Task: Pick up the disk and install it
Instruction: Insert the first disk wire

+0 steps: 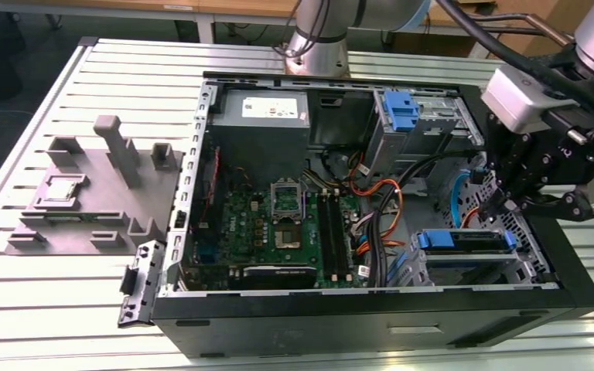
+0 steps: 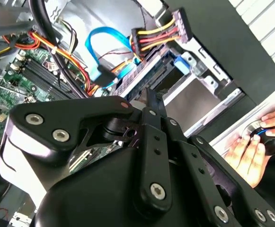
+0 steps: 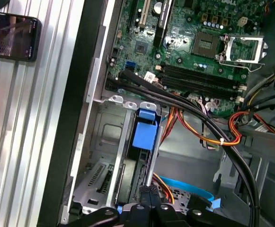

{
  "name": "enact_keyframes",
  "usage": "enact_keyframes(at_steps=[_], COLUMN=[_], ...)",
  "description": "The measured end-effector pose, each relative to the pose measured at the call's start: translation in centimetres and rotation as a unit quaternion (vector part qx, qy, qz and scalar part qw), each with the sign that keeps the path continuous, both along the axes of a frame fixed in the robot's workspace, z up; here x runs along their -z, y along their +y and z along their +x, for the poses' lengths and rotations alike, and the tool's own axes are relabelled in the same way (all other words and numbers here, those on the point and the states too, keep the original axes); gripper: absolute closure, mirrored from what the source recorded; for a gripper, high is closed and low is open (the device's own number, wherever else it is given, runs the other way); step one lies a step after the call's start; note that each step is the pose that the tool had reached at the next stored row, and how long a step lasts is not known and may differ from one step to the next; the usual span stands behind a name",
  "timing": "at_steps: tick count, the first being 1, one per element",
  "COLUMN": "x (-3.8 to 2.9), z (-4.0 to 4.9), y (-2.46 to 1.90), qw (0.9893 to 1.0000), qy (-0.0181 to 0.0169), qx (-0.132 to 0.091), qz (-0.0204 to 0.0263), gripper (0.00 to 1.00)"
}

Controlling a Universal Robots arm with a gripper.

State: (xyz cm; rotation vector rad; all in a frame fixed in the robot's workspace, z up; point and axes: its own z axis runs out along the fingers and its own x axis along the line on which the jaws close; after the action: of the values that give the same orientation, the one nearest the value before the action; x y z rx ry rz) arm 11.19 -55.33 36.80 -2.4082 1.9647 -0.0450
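Observation:
The disk [image 1: 464,251] lies edge-up in the drive bay at the front corner of the open computer case, on the exterior view's right. Its blue plastic carrier [image 1: 462,240] runs along the upper edge. In the first wrist view the blue carrier tab [image 3: 144,131] stands over the dark slab of the disk [image 3: 130,177] between the bay's metal walls. My gripper [image 1: 503,207] hangs just above the bay's near end. Its black fingers [image 2: 152,118] meet at the tips, shut, with nothing seen between them. The gripper [image 3: 147,193] points down at the near end of the disk; I cannot tell whether it touches.
Orange, yellow and black cables [image 3: 208,137] and a blue data cable [image 2: 99,40] run beside the bay. A bare blue bracket [image 1: 401,110] sits in the rear drive cage. A grey fixture [image 1: 96,189] stands on the slotted table. A person's hand [image 2: 253,149] rests outside the case, and a phone [image 3: 10,34] lies nearby.

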Motion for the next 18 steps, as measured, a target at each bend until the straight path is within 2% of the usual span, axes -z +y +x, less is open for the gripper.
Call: enact_keyframes(at_steps=[4, 8, 9, 11, 13, 14, 18], x=[0.05, 0.12, 0.13, 0.15, 0.14, 0.16, 0.16], z=[0.26, 0.26, 0.26, 0.41, 0.66, 1.21, 1.85], y=[0.14, 0.15, 0.15, 0.24, 0.45, 0.9, 1.4], qw=[1.0, 0.9994, 0.9993, 0.9992, 0.9992, 0.9992, 0.9992], qy=[-0.0006, -0.0039, -0.0054, -0.0059, -0.0059, -0.0057, -0.0055], qx=[-0.006, -0.034, -0.038, -0.039, -0.039, -0.039, -0.039], qz=[-0.0011, -0.0012, -0.0012, -0.0014, -0.0029, -0.0069, -0.0122], gripper=[0.9, 0.9, 0.9, 0.9, 0.9, 0.9, 0.9])
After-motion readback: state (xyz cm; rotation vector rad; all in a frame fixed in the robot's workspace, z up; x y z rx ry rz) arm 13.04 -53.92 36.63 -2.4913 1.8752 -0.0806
